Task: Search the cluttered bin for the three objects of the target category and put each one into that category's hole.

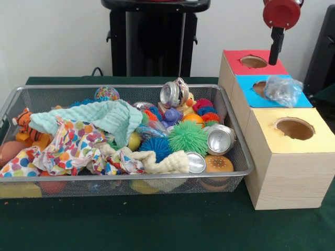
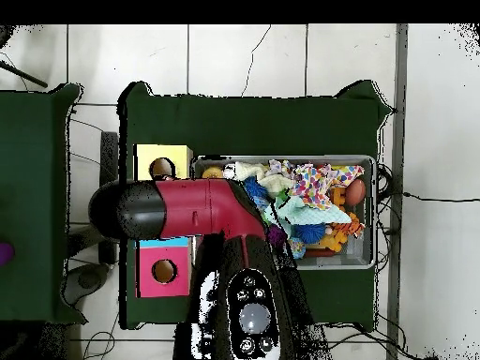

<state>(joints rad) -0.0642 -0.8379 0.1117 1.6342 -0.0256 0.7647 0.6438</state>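
Green table, white wall behind: a crumpled clear plastic bag (image 1: pixel 283 90) sits on the blue box (image 1: pixel 298 99), half over its hole. Your gripper (image 1: pixel 275 58) hangs above the blue box; can't tell finger state. Looks like mid-drop-off; next, nudge the bag into the hole.

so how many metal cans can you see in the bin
3, though clutter may hide more: one can standing tall at the back, one can by the right wall, one can at the front rim.

The arm (image 2: pixel 192 208) was red with black joints; its black section near the base bore round buttons; a slim black gripper (image 1: pixel 275 49) hung below a red hub.
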